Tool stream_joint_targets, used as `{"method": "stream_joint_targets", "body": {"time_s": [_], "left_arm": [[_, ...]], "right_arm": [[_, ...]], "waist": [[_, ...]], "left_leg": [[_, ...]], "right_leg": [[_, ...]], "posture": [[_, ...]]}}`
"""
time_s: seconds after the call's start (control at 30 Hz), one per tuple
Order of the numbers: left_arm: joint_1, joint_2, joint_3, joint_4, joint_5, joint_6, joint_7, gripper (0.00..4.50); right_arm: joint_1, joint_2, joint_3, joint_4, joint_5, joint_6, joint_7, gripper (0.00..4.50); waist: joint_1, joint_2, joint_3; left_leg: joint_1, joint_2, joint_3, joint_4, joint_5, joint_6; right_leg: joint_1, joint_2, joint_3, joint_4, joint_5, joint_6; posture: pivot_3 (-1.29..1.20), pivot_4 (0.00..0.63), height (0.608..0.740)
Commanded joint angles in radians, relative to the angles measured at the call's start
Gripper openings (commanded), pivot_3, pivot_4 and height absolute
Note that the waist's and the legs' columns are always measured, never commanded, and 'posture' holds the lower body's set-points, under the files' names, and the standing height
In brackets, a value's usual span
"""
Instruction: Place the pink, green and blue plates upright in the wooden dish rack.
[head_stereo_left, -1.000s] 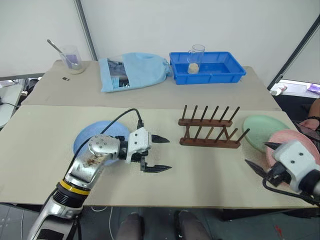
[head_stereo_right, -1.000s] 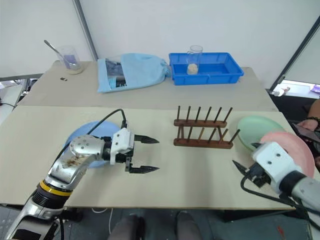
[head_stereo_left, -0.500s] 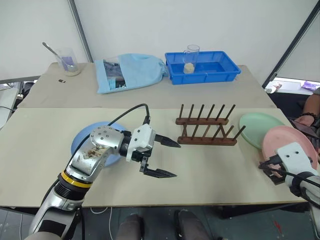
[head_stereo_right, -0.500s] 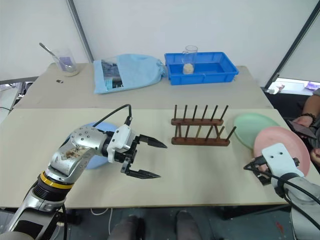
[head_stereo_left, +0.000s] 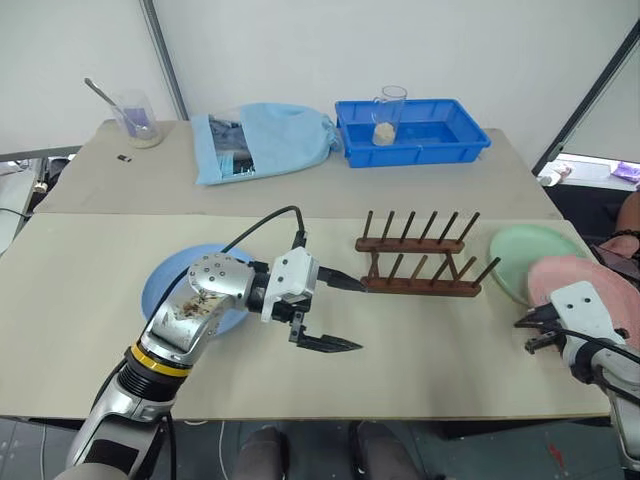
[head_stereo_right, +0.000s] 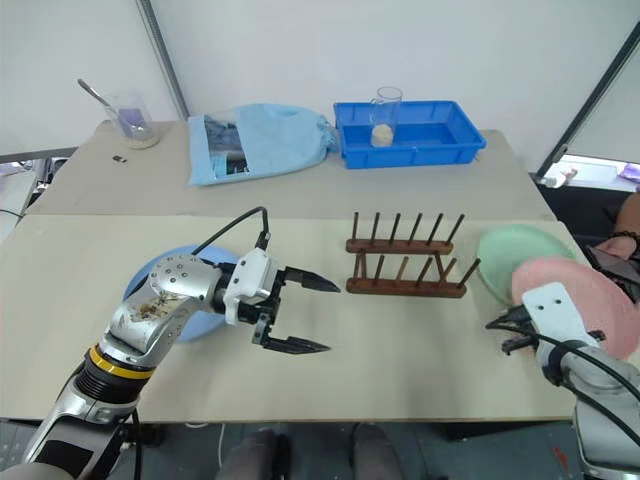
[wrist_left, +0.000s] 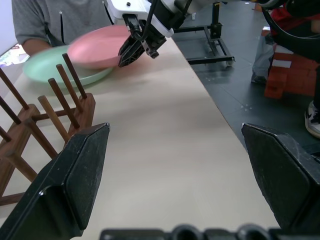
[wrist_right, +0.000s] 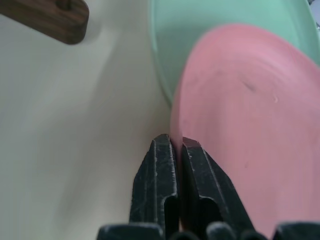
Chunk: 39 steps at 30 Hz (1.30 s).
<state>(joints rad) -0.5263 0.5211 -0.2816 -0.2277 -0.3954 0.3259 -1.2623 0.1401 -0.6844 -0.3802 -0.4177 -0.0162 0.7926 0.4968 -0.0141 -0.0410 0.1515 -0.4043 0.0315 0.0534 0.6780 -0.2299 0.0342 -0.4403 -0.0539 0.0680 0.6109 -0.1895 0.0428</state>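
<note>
Change: right gripper (wrist_right: 172, 150) has dropped from above the table to the near edge of the pale pink round plastic plate (wrist_right: 250, 125), and its two black fingers, spread wide a second ago, are now pressed together.
Right gripper state: clenched at the pink plate's rim; whether the rim is truly pinched between the fingers or they merely met beside it cannot be told.
Meaning for task: judged as the start of the first pick-up; no plate is in the rack yet.
Left gripper (head_stereo_left: 330, 312): fingers spread wide, holding nothing, hovering just left of the dark brown wooden dish rack (head_stereo_left: 418, 262).
Pink plate: flat on the beige table (head_stereo_left: 420, 350), right of the rack, partly overlapping the mint green round plate (head_stereo_left: 520, 255).
Green plate: flat, just right of the rack.
Light blue round plate (head_stereo_left: 165, 285): flat, well left of the rack, under the left arm.
Rack: empty, pegs upright, mid-table.
</note>
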Motion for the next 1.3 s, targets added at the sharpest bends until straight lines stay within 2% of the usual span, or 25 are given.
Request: {"method": "stream_joint_targets", "body": {"time_s": [0.03,0.17,0.3,0.43,0.5,0.57,0.63,0.77,0.97,1.3], "left_arm": [[-0.015,0.003,0.013,-0.035,-0.006,-0.010,0.010,4.50],[-0.009,0.018,0.038,-0.039,-0.026,0.008,0.015,4.50],[-0.015,0.025,0.067,-0.043,-0.062,0.046,0.022,4.50],[-0.045,0.012,0.098,-0.035,-0.117,0.099,0.039,4.50],[-0.061,0.004,0.105,-0.025,-0.125,0.096,0.042,4.50],[-0.073,-0.005,0.118,-0.022,-0.142,0.102,0.051,4.50],[-0.082,-0.009,0.130,-0.029,-0.162,0.118,0.061,4.50],[-0.080,-0.015,0.152,-0.049,-0.196,0.126,0.071,4.50],[-0.085,-0.009,0.179,-0.070,-0.262,0.166,0.067,4.50],[-0.093,0.038,0.177,-0.083,-0.291,0.181,0.030,4.50]], "right_arm": [[0.026,-0.016,-0.078,-0.117,0.006,0.044,-0.005,0.03],[0.034,-0.069,-0.186,-0.274,0.017,0.109,0.032,0.03],[-0.059,-0.152,-0.282,-0.338,0.091,0.155,0.101,0.03],[-0.289,-0.177,-0.307,-0.262,0.274,0.158,0.177,0.03],[-0.419,-0.144,-0.316,-0.215,0.404,0.205,0.203,0.03],[-0.532,-0.121,-0.331,-0.166,0.530,0.275,0.221,0.03],[-0.664,-0.102,-0.384,-0.083,0.694,0.433,0.229,0.03],[-0.810,-0.078,-0.460,0.048,0.862,0.626,0.183,0.03],[-0.892,-0.011,-0.545,0.137,0.963,0.809,0.084,0.03],[-0.864,0.013,-0.584,0.257,1.063,0.822,-0.014,0.03]], "waist": [[0.000,0.000,0.000],[-0.001,0.003,0.000],[-0.006,0.004,0.001],[-0.006,0.003,0.002],[-0.005,0.002,0.002],[-0.004,0.002,0.002],[-0.003,0.003,0.002],[0.003,0.003,0.002],[0.000,0.003,0.002],[-0.004,0.003,0.002]], "left_leg": [[0.000,0.000,0.000,0.000,0.000,0.000],[0.000,0.000,0.000,0.000,0.000,0.000],[0.001,0.000,0.001,0.000,0.000,0.000],[0.002,0.001,0.000,0.000,0.000,0.000],[0.002,0.000,0.000,0.000,0.000,0.000],[0.001,0.000,0.000,0.000,0.000,0.000],[0.001,0.000,-0.001,0.000,0.000,0.000],[-0.001,0.000,-0.002,-0.001,-0.002,0.003],[-0.002,-0.001,-0.001,-0.001,-0.006,0.009],[-0.002,-0.001,-0.001,0.000,-0.005,0.009]], "right_leg": [[0.000,0.000,0.000,0.000,0.000,0.000],[0.000,0.000,0.000,0.001,0.000,0.000],[0.000,0.000,0.001,0.000,0.000,0.001],[0.000,0.001,0.001,0.000,0.001,0.001],[0.001,0.001,0.001,0.000,0.001,0.001],[0.001,0.001,0.001,0.000,0.001,0.001],[0.001,0.001,0.001,0.000,0.001,0.000],[0.000,0.001,0.000,0.000,0.004,-0.004],[0.000,0.000,0.000,-0.001,0.004,0.000],[0.000,0.000,0.001,-0.001,0.004,0.000]], "posture": [[0.00,0.150,0.737],[0.00,0.150,0.737],[0.00,0.150,0.737],[0.00,0.150,0.737],[0.00,0.150,0.737],[0.00,0.150,0.737],[0.00,0.150,0.737],[0.00,0.150,0.737],[0.00,0.150,0.737],[0.00,0.150,0.737]]}}
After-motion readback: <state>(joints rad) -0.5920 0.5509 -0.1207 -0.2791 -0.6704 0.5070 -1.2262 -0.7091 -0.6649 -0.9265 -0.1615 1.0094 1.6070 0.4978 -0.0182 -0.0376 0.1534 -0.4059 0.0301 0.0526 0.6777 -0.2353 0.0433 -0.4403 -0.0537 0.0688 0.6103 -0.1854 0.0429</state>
